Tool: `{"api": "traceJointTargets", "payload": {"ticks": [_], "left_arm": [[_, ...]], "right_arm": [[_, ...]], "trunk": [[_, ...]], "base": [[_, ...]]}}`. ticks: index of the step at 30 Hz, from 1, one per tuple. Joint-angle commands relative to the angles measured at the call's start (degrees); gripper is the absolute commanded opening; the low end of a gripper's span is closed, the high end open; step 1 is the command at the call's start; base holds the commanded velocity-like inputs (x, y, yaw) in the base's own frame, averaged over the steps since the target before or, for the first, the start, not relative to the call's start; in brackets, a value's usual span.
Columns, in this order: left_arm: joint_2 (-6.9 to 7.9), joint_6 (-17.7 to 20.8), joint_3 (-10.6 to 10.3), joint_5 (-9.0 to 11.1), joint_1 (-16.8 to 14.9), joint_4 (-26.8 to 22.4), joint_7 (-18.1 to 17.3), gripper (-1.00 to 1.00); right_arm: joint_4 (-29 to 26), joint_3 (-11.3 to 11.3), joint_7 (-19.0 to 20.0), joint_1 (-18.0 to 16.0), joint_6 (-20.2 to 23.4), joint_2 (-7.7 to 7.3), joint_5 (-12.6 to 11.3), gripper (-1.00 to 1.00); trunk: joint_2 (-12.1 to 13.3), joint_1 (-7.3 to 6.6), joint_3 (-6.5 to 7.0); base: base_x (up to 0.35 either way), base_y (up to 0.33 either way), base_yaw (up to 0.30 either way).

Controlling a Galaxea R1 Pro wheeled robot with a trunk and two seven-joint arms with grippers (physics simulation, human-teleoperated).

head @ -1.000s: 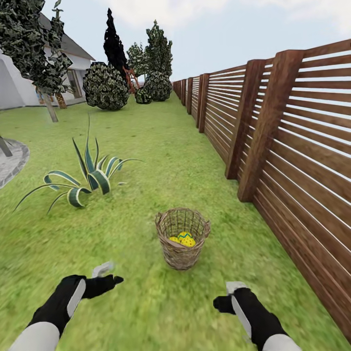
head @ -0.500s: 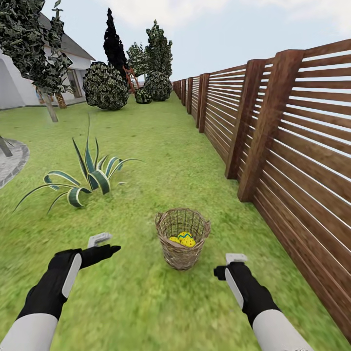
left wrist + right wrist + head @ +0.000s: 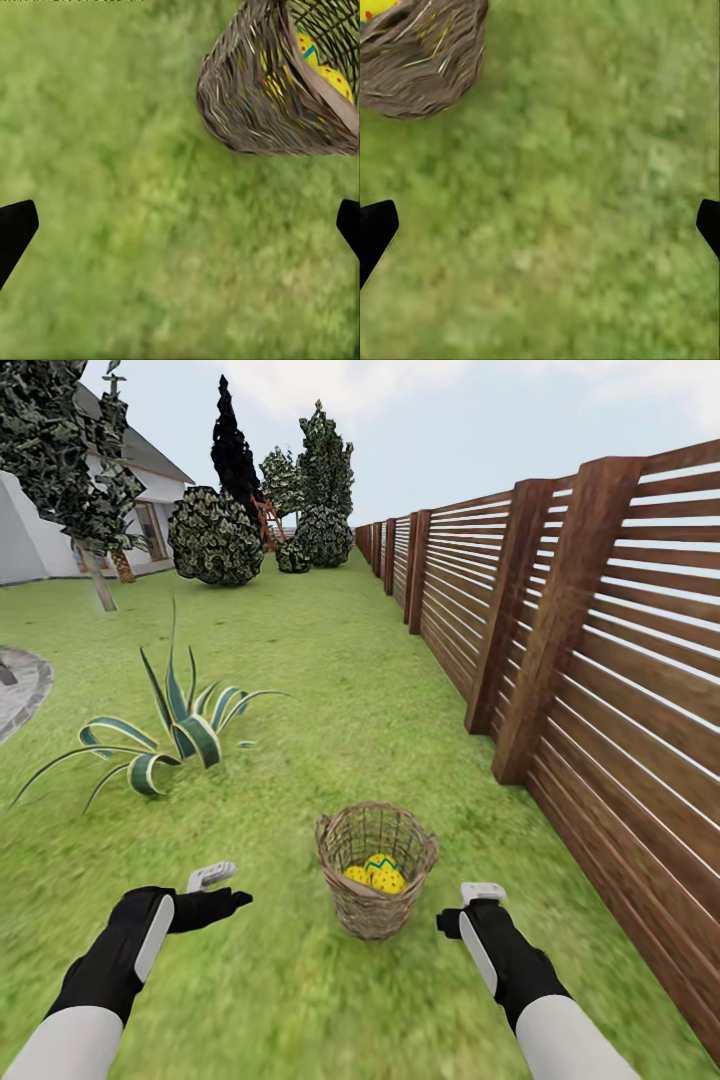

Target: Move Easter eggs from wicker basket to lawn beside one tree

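Nearest the camera, both arms reach forward low over the lawn (image 3: 300, 1000). The left end effector (image 3: 222, 890) hovers above the grass to the left of the basket (image 3: 376, 870), its dark fingers spread wide and holding nothing; in the left wrist view the two fingertips (image 3: 15, 229) sit at opposite edges with bare grass between them. The right end effector (image 3: 470, 908) hangs just to the right of the basket, near its base; its fingertips (image 3: 375, 229) are likewise far apart in the right wrist view, and it is empty too.

The basket stands upright on the grass between the two end effectors, slightly ahead of them. The eggs (image 3: 378, 874) lie together at its bottom, yellow with teal zigzags and red dots; how many are there cannot be told for sure. The left wrist view catches the basket (image 3: 285, 82) on its slant with the eggs (image 3: 322, 64) showing through the weave, and the right wrist view shows its woven wall (image 3: 424, 56) with a sliver of yellow at the rim.

Further out, to the left, a striped spiky plant (image 3: 170, 730) grows from the lawn, and a patch of grey paving (image 3: 20, 690) lies beyond it. A wooden slat fence (image 3: 600, 690) runs along the right side into the distance. Far off stand a tree (image 3: 75, 460) with a pale trunk, round bushes (image 3: 215, 538), a thin dark tree (image 3: 235, 455) and a white house (image 3: 40, 530)
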Motion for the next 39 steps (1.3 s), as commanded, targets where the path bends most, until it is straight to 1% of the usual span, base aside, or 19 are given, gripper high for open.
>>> {"api": "traceJointTargets", "payload": {"ticks": [1, 8, 24, 25, 26, 27, 30, 33, 39], "left_arm": [[-0.09, 0.5, 0.1, 0.3, 0.0, 0.1, 0.0, 1.0], [-0.13, 0.7, 0.1, 0.2, 0.0, 0.4, 0.0, 1.0], [-0.07, 0.7, 0.1, 0.2, 0.0, 0.5, 0.0, 1.0], [-0.07, 0.7, 0.1, 0.2, 0.0, 0.5, 0.0, 1.0], [-0.04, 0.7, 0.1, 0.2, 0.0, 0.5, 0.0, 1.0], [-0.05, 0.7, 0.1, 0.2, 0.0, 0.5, 0.0, 1.0], [0.01, 0.8, 0.1, 0.2, 0.0, 0.6, 0.0, 1.0], [0.09, 0.8, 0.0, 0.2, 0.0, 0.6, 0.0, 1.0], [0.19, 0.8, 0.0, 0.2, 0.0, 0.6, 0.0, 1.0]], "right_arm": [[-0.1, 0.1, -0.4, 0.0, 0.2, 0.01, -0.3, 1.0], [-0.1, 0.1, -0.3, 0.0, 0.3, 0.03, -0.4, 1.0], [-0.1, -0.2, -0.2, 0.0, 0.3, 0.03, -0.7, 1.0], [-0.1, -0.2, 0.0, 0.0, 0.3, 0.03, -0.7, 1.0], [0.0, -0.3, 2.7, 0.0, 0.3, -0.04, -0.8, 1.0], [0.0, -0.3, 3.9, 0.0, 0.3, -0.08, -0.9, 1.0], [0.7, -0.5, 6.1, 0.0, 0.3, -0.24, -0.9, 1.0], [1.1, -0.6, 6.6, 0.0, 0.3, -0.19, -0.9, 1.0], [1.3, -0.6, 6.8, 0.0, 0.3, -0.06, -0.9, 1.0]], "trunk": [[0.0, 0.03, -0.05], [0.0, 0.03, -0.05], [0.0, 0.03, 0.24], [0.0, 0.03, 0.28], [0.0, 0.03, 0.31], [0.0, 0.03, 0.34], [0.0, 0.03, 0.43], [0.0, 0.03, 0.46], [0.0, 0.03, 0.47]], "base": [[0.324, 0.0, 0.0], [0.325, 0.0, -0.058], [0.325, 0.08, -0.267], [0.325, 0.145, -0.278], [0.322, 0.165, -0.278], [0.32, 0.172, -0.278], [0.317, 0.181, -0.275], [0.31, 0.193, -0.207], [0.287, 0.224, -0.032]]}}
